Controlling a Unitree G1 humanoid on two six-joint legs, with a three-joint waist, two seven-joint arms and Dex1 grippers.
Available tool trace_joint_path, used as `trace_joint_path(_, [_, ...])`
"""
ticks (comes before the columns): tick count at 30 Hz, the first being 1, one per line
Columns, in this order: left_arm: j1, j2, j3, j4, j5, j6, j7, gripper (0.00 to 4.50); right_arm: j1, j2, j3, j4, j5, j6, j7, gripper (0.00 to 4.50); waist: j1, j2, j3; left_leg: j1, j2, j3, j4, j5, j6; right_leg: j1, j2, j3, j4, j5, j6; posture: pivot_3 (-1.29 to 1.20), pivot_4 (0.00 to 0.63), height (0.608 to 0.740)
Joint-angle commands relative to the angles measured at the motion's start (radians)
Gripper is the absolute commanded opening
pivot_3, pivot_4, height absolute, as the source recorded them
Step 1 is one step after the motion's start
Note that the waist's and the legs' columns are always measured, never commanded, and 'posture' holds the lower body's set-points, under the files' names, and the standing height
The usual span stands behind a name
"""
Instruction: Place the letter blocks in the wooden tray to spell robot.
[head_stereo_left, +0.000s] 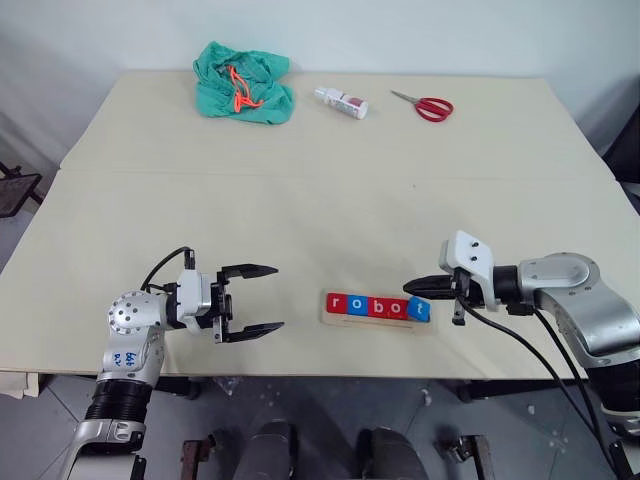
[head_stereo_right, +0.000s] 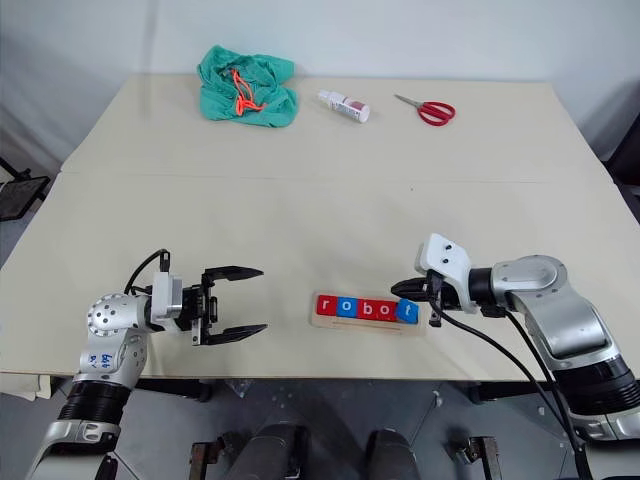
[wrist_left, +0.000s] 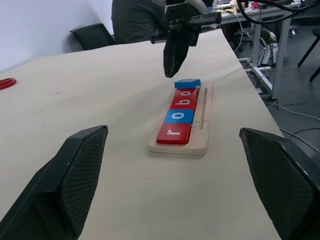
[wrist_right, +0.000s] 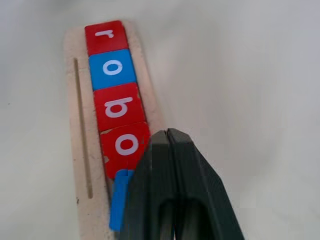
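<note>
Near the desk's (head_stereo_left: 300, 200) front edge, tray (wrist_left: 202, 132) holding all five blocks (head_stereo_left: 378, 306), last blue tile tilted under right gripper (head_stereo_left: 420, 288) pinched shut and empty, left gripper (head_stereo_left: 262, 298) wide open, empty; risk: nudging it askew.

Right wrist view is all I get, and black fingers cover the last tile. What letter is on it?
Observer: The blue tile reads t. It lies askew at the row's right end.
Operator: Is the other arm busy?
Observer: No. The left fingers stand open and empty, to the left of the tray.
Operator: Anything else on the table?
Observer: Scissors, a bottle and a green cloth lie along the far edge.
</note>
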Motion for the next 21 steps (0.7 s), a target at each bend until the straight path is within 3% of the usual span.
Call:
trace_joint_path(1, [0.008,0.000,0.007,-0.019,0.000,-0.012,0.009,4.50,0.018,-0.013,0.000,0.002,-0.015,-0.031,0.012,0.06,-0.001,0.000,0.000,0.000,0.000,0.000,0.000,0.000,0.000,0.000,0.000,0.000,0.000,0.000,0.000,0.00,0.150,0.740])
trace_joint_path(16, [0.015,0.001,0.007,-0.027,-0.001,-0.014,0.015,4.50,0.041,-0.008,-0.060,-0.048,0.003,-0.010,-0.009,0.06,-0.001,0.000,0.000,0.000,0.000,0.000,0.000,0.000,0.000,0.000,0.000,0.000,0.000,0.000,0.000,0.00,0.150,0.740])
trace_joint_path(21, [0.014,0.002,0.006,-0.023,-0.001,-0.014,0.013,4.50,0.145,-0.090,-0.133,-0.094,0.005,0.041,-0.023,0.06,0.006,0.000,0.000,0.000,0.000,-0.002,0.000,0.000,0.000,0.000,0.000,-0.001,0.000,0.000,0.000,0.00,0.150,0.740])
